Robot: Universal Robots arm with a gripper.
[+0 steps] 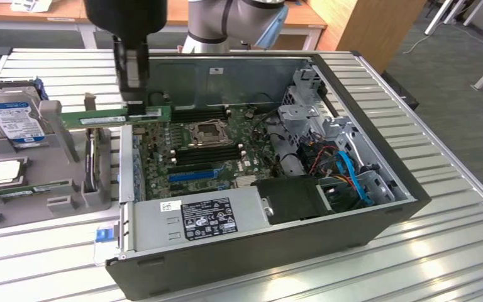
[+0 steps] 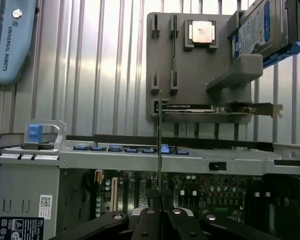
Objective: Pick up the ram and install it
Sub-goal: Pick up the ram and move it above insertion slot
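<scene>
Gripper [image 1: 138, 112] on the robot arm was clenched on the ram [image 1: 99, 117], a thin green stick held level in the air. In the exterior view it hung at about ten o'clock from the middle of the motherboard [image 1: 199, 135], across the side wall of the open computer case [image 1: 266, 251]. At nine o'clock from the case stood a grey holder [image 1: 57, 204] with a hard drive [image 1: 11, 116] and a square processor chip [image 1: 7, 171]. The wrist view showed the ram [image 2: 160, 150] edge-on between the gripper's [image 2: 160, 220] fingers.

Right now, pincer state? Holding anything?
Pincer: closed, holding the green ram stick.
</scene>
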